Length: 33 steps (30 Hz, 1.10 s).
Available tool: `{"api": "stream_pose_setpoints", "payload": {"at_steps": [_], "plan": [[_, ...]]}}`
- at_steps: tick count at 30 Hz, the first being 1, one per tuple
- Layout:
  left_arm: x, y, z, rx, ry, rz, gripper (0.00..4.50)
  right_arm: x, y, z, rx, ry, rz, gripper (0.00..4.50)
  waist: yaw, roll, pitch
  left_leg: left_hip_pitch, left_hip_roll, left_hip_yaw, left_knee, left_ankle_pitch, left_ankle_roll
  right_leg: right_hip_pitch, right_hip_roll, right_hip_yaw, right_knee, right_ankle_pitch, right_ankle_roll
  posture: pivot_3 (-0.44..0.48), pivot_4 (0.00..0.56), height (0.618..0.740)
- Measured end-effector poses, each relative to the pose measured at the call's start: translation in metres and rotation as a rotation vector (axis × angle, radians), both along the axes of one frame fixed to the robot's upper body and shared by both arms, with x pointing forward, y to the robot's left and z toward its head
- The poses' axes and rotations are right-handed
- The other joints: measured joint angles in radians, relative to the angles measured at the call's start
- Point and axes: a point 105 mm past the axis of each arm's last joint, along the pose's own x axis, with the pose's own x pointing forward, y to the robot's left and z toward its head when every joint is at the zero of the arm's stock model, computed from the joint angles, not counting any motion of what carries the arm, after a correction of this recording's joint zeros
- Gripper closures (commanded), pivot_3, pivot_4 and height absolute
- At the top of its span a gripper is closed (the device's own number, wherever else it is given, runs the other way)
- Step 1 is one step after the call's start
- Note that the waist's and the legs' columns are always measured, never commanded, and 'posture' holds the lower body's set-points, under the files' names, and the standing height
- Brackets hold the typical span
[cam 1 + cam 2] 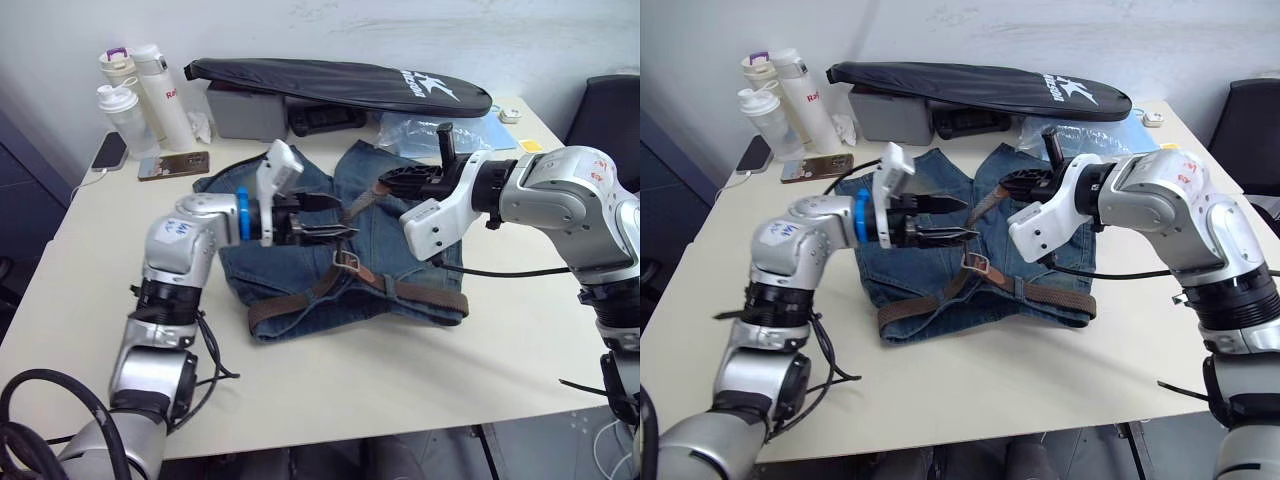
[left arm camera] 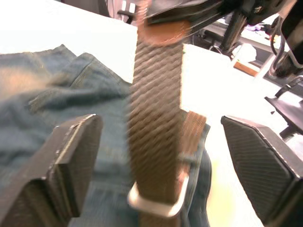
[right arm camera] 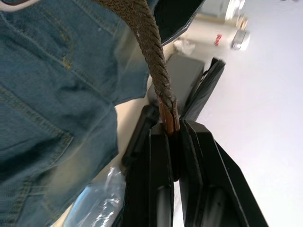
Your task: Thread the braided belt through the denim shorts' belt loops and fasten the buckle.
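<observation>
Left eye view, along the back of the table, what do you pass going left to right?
White bottles → phone → second phone → grey box → long black zipped bag → clear plastic bag.

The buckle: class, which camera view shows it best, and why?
The left wrist view: the buckle shows large, its silver frame around the belt. The eye views show it small on the shorts. The right wrist view shows the belt, but only a bit of the buckle.

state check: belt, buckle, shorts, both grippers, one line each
braided belt: lies along the waistband, free end lifted off the shorts
buckle: on the shorts, belt end passed through its frame
denim shorts: spread flat on the table
right gripper: shut on the belt tip
left gripper: open, fingers either side of the strap
</observation>
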Motion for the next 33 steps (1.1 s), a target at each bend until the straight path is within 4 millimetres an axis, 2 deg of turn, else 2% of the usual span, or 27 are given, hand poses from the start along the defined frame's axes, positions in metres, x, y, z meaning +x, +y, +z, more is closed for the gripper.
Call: {"api": "stream_pose_setpoints", "payload": {"at_steps": [9, 10, 13, 16, 17, 21, 22, 24, 26, 27, 33], "plan": [[0.004, -0.004, -0.013, 0.068, -0.045, 0.079, 0.05, 0.0, 0.0, -0.001, 0.002, 0.017, -0.023, 4.5, -0.001, 0.001, 0.0, 0.001, 0.002, 0.0, -0.001, 0.0, -0.001, 0.0, 0.002, 0.0, -0.002, 0.0, 0.0, 0.0, 0.15, 0.74], [0.005, -0.005, -0.014, 0.072, -0.046, 0.086, 0.56, -0.001, 0.0, -0.001, 0.003, 0.017, -0.023, 4.5, -0.001, 0.001, 0.0, 0.001, 0.002, 0.0, -0.001, 0.0, -0.001, 0.0, 0.002, 0.0, -0.002, 0.0, 0.0, 0.0, 0.15, 0.74], [0.007, -0.007, -0.02, 0.09, -0.052, 0.112, 1.45, -0.002, 0.001, -0.001, 0.014, 0.023, -0.02, 4.5, -0.001, 0.0, 0.0, 0.001, 0.002, 0.0, -0.001, 0.0, -0.001, 0.0, 0.002, 0.0, -0.002, 0.0, 0.0, 0.0, 0.15, 0.74], [0.011, -0.012, -0.02, 0.072, -0.061, 0.155, 2.63, -0.003, 0.003, -0.002, 0.026, 0.039, -0.026, 4.5, 0.002, 0.0, 0.0, 0.001, 0.001, 0.0, -0.001, 0.0, -0.001, 0.001, 0.001, 0.0, -0.003, 0.0, 0.0, 0.0, 0.15, 0.74], [0.012, -0.011, -0.019, 0.065, -0.058, 0.16, 2.79, -0.003, 0.003, -0.002, 0.028, 0.042, -0.03, 4.5, 0.001, 0.0, 0.0, 0.0, 0.001, 0.0, -0.001, 0.0, -0.001, 0.0, 0.001, 0.0, -0.003, 0.0, 0.0, 0.0, 0.15, 0.74], [0.014, -0.007, -0.019, 0.056, -0.035, 0.178, 4.35, -0.002, -0.001, -0.007, 0.056, 0.075, -0.07, 4.5, 0.001, 0.0, 0.0, 0.0, 0.001, 0.001, -0.001, 0.0, -0.001, 0.0, 0.001, 0.0, -0.004, 0.0, 0.0, 0.0, 0.15, 0.74], [0.014, -0.008, -0.019, 0.053, -0.027, 0.176, 4.49, -0.002, -0.002, -0.006, 0.067, 0.084, -0.074, 4.5, 0.001, 0.0, 0.0, 0.0, 0.002, 0.001, -0.001, 0.0, -0.001, 0.0, 0.001, 0.0, -0.004, 0.0, 0.0, 0.0, 0.15, 0.74], [0.014, -0.008, -0.019, 0.043, -0.018, 0.177, 4.49, -0.002, -0.002, -0.006, 0.101, 0.113, -0.087, 4.5, 0.001, 0.0, 0.0, 0.0, 0.002, 0.0, -0.001, 0.0, -0.001, 0.001, 0.001, 0.0, -0.004, 0.0, 0.0, 0.0, 0.15, 0.74], [0.013, -0.009, -0.019, 0.039, -0.009, 0.175, 4.5, -0.002, -0.003, -0.007, 0.14, 0.149, -0.101, 3.59, 0.001, 0.0, 0.0, 0.0, 0.002, 0.0, -0.001, 0.0, -0.001, 0.001, 0.001, 0.0, -0.004, 0.0, 0.0, 0.0, 0.15, 0.74], [0.014, -0.008, -0.02, 0.039, -0.002, 0.178, 4.5, -0.003, -0.003, -0.006, 0.168, 0.167, -0.1, 3.31, 0.001, 0.0, 0.0, 0.0, 0.002, 0.0, -0.001, 0.0, -0.001, 0.001, 0.001, 0.0, -0.004, 0.0, 0.001, 0.0, 0.15, 0.74], [0.012, -0.011, -0.021, 0.003, 0.067, 0.179, 4.5, -0.011, 0.001, 0.0, 0.265, 0.229, -0.077, 0.6, 0.001, 0.0, 0.0, 0.0, 0.002, 0.0, -0.001, 0.0, -0.002, 0.001, 0.001, 0.0, -0.005, 0.0, 0.001, 0.0, 0.15, 0.74]]}}
